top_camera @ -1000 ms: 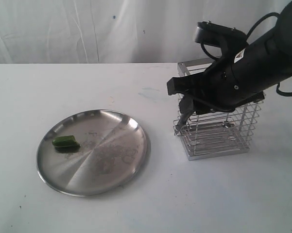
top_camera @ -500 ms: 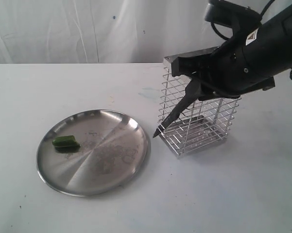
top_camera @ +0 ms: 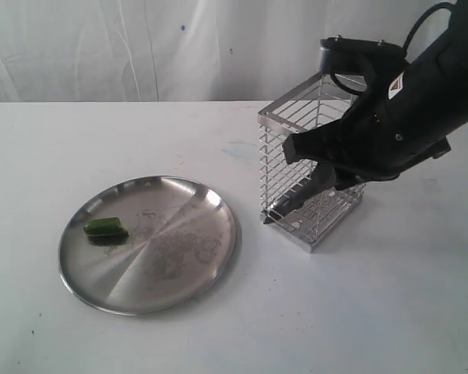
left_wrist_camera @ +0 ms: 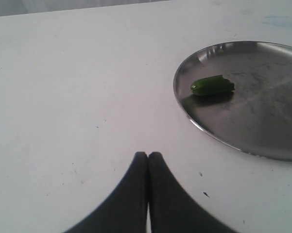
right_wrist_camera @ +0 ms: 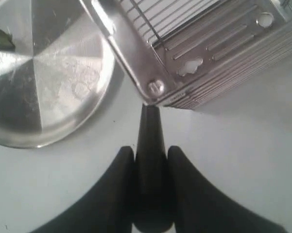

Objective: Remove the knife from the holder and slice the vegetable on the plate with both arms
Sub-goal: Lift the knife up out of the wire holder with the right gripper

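The white table [top_camera: 218,327] carries the steel plate [top_camera: 183,269] and, seemingly tilted, the wire holder [top_camera: 284,128].

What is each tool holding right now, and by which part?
The right tool grips the knife by its handle end, blade toward the holder. The left tool is shut on nothing.

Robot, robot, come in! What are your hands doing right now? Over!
Right gripper shut on knife, blade tip at tilted holder. Left gripper shut, empty. Vegetable whole on plate.
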You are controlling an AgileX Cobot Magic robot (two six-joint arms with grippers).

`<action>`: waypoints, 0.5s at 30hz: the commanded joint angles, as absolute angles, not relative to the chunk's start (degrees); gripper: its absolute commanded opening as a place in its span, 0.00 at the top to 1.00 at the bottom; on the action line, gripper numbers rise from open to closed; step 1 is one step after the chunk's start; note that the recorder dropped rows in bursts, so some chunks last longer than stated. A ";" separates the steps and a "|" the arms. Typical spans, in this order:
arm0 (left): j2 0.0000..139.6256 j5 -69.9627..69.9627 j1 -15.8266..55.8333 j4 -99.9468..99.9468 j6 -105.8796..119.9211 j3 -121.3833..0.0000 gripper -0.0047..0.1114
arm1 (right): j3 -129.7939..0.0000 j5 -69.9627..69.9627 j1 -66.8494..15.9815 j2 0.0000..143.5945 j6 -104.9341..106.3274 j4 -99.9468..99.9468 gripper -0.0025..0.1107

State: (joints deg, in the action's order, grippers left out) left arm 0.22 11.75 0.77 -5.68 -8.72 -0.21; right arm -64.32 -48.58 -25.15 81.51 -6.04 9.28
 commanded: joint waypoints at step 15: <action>0.00 11.56 0.72 -5.57 -8.75 0.00 0.96 | -64.57 -46.84 -25.13 70.61 -3.98 4.31 0.98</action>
State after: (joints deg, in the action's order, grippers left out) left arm 0.22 11.75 0.77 -5.68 -8.72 -0.21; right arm -64.32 -47.49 -25.15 72.48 -4.55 5.08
